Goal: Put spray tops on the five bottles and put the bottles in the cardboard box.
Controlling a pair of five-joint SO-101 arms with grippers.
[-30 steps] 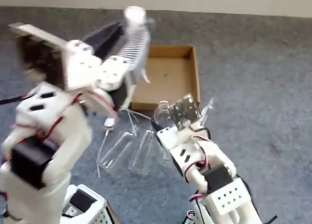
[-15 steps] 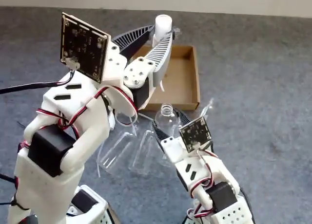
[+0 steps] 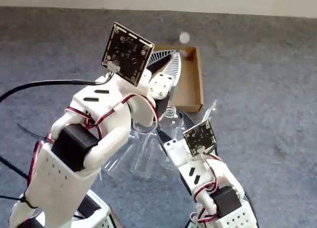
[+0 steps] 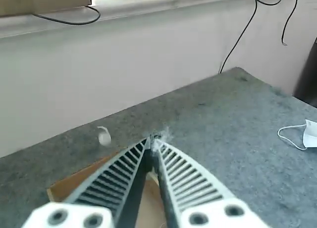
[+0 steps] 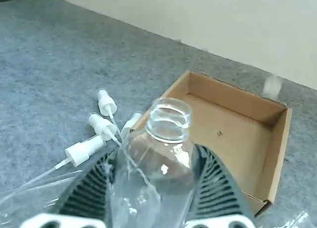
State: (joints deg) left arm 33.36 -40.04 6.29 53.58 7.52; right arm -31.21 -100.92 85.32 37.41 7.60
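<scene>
The right arm sits low, its pincer [image 5: 157,163] grasping one clear, topless bottle [image 5: 163,134] upright. At least three spray tops [image 5: 97,123] lie just beyond on the grey surface [image 3: 257,89]. The left arm is raised, its pincer [image 4: 151,143] clenched on nothing above the one cardboard box [image 5: 233,134]. A white blur [image 4: 103,136] shows apart from its tips.
</scene>
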